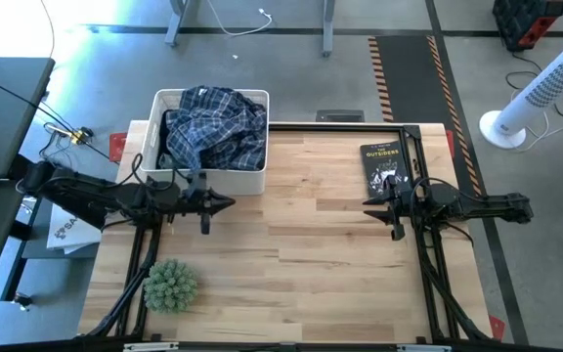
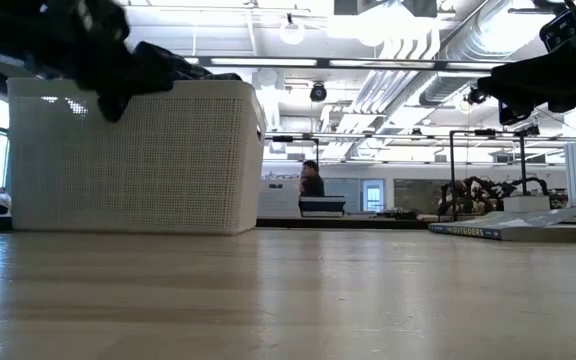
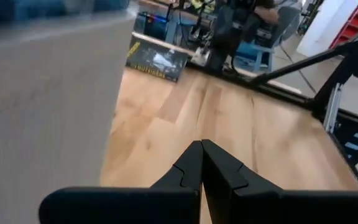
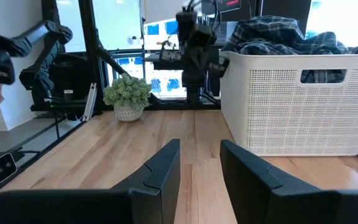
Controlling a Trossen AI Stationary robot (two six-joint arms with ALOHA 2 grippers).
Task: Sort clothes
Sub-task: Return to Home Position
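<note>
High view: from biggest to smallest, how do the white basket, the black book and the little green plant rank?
1. the white basket, clearly the largest.
2 and 3. the black book and the green plant cover about the same area, one rectangular and one round, so I would not rank them.

High view: taken overhead, straight down, whole table (image 1: pixel 291 244) covered. Low view: set at tabletop level, aimed across into room. Left wrist view: taken behind left gripper (image 3: pixel 202 146), aimed at book (image 3: pixel 156 59). Right wrist view: behind right gripper (image 4: pixel 199 146), aimed at basket (image 4: pixel 291 106). Both shared with high view.
</note>
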